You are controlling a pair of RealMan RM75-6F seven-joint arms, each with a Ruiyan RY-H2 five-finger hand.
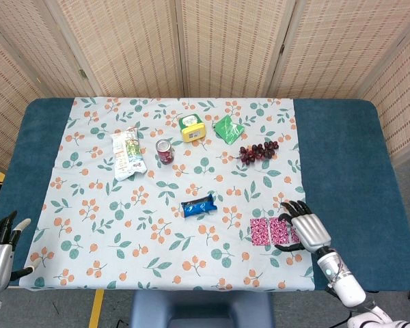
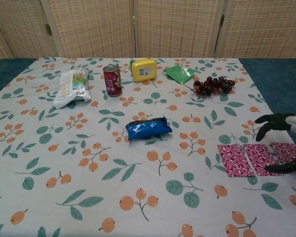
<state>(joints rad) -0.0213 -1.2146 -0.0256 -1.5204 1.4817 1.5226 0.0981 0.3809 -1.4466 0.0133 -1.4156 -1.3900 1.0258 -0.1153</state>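
Fingers (image 1: 287, 206) spread over patterned pink packet (image 1: 281, 229)

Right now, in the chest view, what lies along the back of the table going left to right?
White snack bag → red can → yellow box → green packet → bunch of dark grapes.

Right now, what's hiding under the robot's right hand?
Under the right hand lies a pink patterned packet, with another beside it on the flowery tablecloth. The hand covers part of the packet; I can't tell whether the fingers touch it.
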